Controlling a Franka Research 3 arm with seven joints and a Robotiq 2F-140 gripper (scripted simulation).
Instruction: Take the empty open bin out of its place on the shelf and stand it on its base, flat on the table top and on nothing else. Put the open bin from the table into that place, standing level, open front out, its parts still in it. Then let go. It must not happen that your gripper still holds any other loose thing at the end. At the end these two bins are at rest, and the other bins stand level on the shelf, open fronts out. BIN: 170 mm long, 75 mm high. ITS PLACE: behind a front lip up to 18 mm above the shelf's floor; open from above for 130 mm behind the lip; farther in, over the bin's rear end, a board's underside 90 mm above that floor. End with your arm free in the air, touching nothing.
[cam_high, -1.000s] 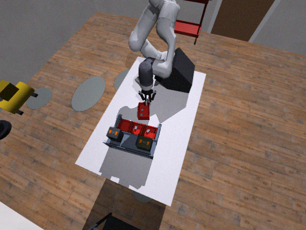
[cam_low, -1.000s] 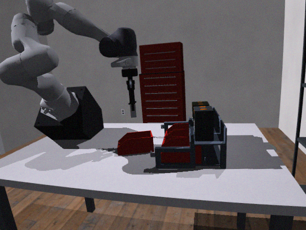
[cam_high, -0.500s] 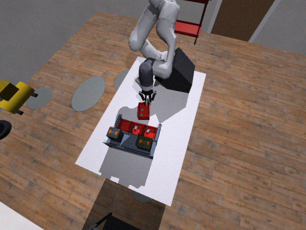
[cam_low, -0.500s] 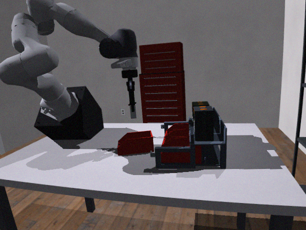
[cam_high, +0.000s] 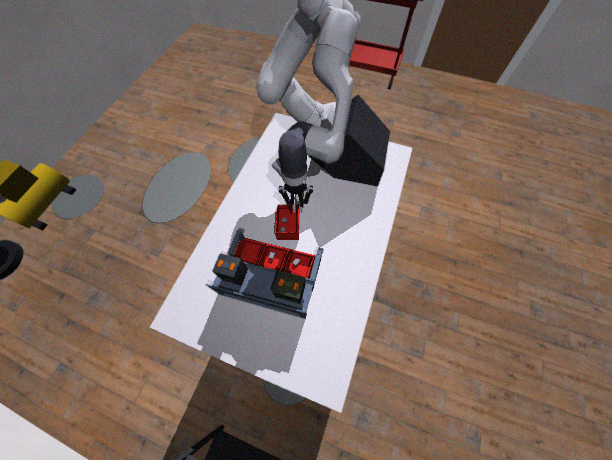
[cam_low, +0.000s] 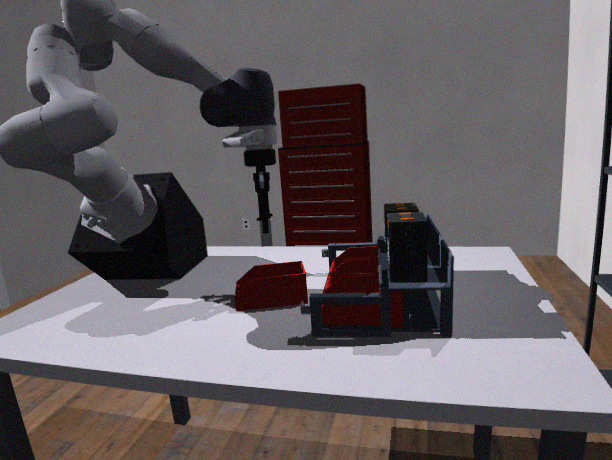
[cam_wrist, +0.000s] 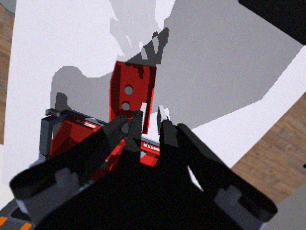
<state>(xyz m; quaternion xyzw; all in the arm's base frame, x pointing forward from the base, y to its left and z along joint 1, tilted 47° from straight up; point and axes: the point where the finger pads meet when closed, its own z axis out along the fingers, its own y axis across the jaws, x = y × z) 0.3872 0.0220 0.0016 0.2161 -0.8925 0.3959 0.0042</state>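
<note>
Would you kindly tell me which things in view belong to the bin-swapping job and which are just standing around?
Part of the job:
- red bin on the table, holding two round parts
- empty red bin in the shelf
- shelf
- gripper

Just around:
- red drawer cabinet
- yellow object
- red rack
</note>
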